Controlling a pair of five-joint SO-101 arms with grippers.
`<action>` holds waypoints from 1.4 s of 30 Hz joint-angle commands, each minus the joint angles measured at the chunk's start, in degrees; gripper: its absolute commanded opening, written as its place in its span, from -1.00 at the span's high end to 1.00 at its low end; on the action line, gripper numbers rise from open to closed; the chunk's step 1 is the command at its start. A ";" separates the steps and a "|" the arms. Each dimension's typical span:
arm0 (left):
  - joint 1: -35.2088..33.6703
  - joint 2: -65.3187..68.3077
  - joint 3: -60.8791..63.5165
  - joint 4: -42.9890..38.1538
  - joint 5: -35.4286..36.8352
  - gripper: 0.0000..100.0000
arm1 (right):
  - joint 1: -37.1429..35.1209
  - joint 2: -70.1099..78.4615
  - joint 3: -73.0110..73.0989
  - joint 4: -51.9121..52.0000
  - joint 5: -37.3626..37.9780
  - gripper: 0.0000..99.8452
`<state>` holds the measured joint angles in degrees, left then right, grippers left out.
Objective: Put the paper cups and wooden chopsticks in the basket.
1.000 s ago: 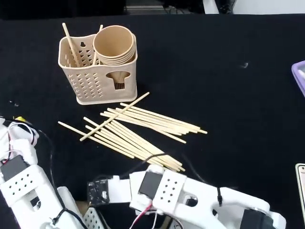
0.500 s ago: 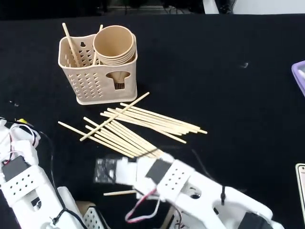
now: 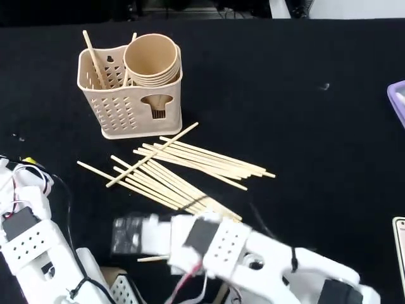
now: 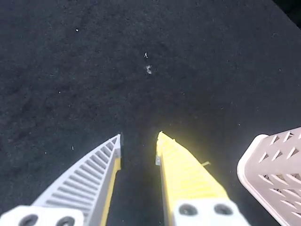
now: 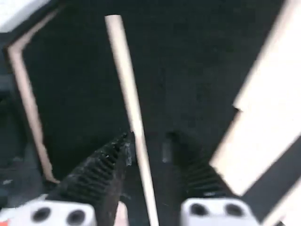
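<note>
Our right jaws stand released astride one chopstick (image 5: 128, 94), which hugs one jaw and leaves a gap to the other; closing like this, we could roll or pivot it loose. Our left jaws hang parted, empty, the basket (image 4: 275, 165) just beside them.

Black table (image 3: 329, 145); purple object (image 3: 397, 101) at edge

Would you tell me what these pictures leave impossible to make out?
- High view: chopstick pile ends, under the right arm.
- High view: lower parts of two chopsticks, behind the basket wall.
- Left wrist view: basket, cut by the edge.
- Right wrist view: chopstick end, cut by the edge.
</note>
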<state>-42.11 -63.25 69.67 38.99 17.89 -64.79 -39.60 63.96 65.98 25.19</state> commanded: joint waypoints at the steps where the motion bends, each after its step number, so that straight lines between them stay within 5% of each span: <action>1: -0.66 -1.14 -0.84 -0.79 0.35 0.73 | -2.73 -1.54 3.82 -7.82 -2.02 0.62; 12: -0.66 -1.14 -0.84 -0.79 0.35 0.73 | 0.09 9.10 6.90 -18.46 -1.41 0.66; 19: -0.66 -1.14 -0.84 -0.79 0.35 0.73 | -2.02 16.84 2.15 -15.65 -1.49 0.68; 24: -0.75 -1.14 -0.84 -0.79 0.35 0.73 | -1.76 17.80 1.19 -15.38 -1.76 0.96; 34: -0.75 -1.14 -0.84 -0.79 0.35 0.73 | 11.69 7.52 -17.54 2.73 1.49 0.98; 37: -0.75 -1.14 -0.84 -0.79 0.35 0.73 | 16.88 6.73 -18.59 -4.22 6.07 0.98; 42: -0.66 -1.14 -0.84 -0.53 0.35 0.73 | 18.37 15.34 -17.10 -22.24 2.64 0.98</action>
<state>-42.46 -63.25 69.67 38.99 17.89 -47.65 -28.53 48.75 52.53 29.49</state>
